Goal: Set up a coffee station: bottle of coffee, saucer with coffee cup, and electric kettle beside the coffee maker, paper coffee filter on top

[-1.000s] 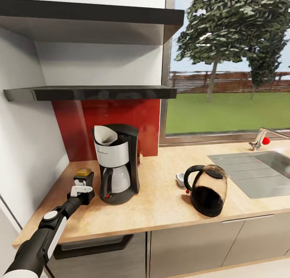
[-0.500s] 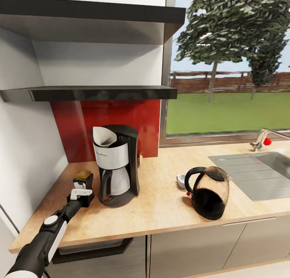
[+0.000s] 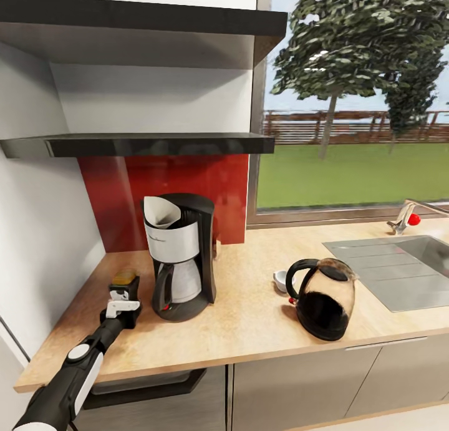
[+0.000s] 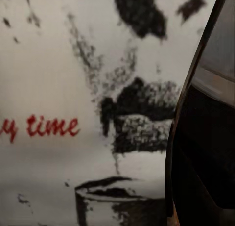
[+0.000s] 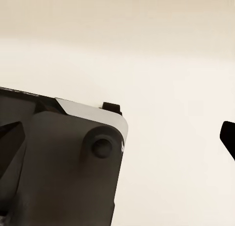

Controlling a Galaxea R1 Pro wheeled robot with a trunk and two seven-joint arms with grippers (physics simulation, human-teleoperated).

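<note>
The black coffee maker (image 3: 184,256) stands on the kitchen countertop (image 3: 249,322) with the white paper coffee filter (image 3: 163,211) in its top. Just left of it, my left gripper (image 3: 123,292) is shut on the bottle of coffee (image 3: 125,276), whose golden-brown lid shows above the fingers, low over the counter. The bottle's black-and-white label (image 4: 73,88) with red lettering sits close up in the left wrist view. The electric kettle (image 3: 324,297) stands to the right. A small white piece (image 3: 280,279), cup or saucer, peeks from behind the kettle's handle. The black kitchen shelf (image 3: 143,144) hangs above.
A white wall (image 3: 37,231) closes the counter's left end, and a red backsplash (image 3: 187,188) lies behind the coffee maker. A sink (image 3: 399,269) with a faucet (image 3: 405,217) is set in at the right. The right wrist view holds a dark robot part (image 5: 63,167) against a pale surface.
The head view shifted slightly early on. My left gripper has come down and a little nearer with the bottle of coffee, staying left of the coffee maker.
</note>
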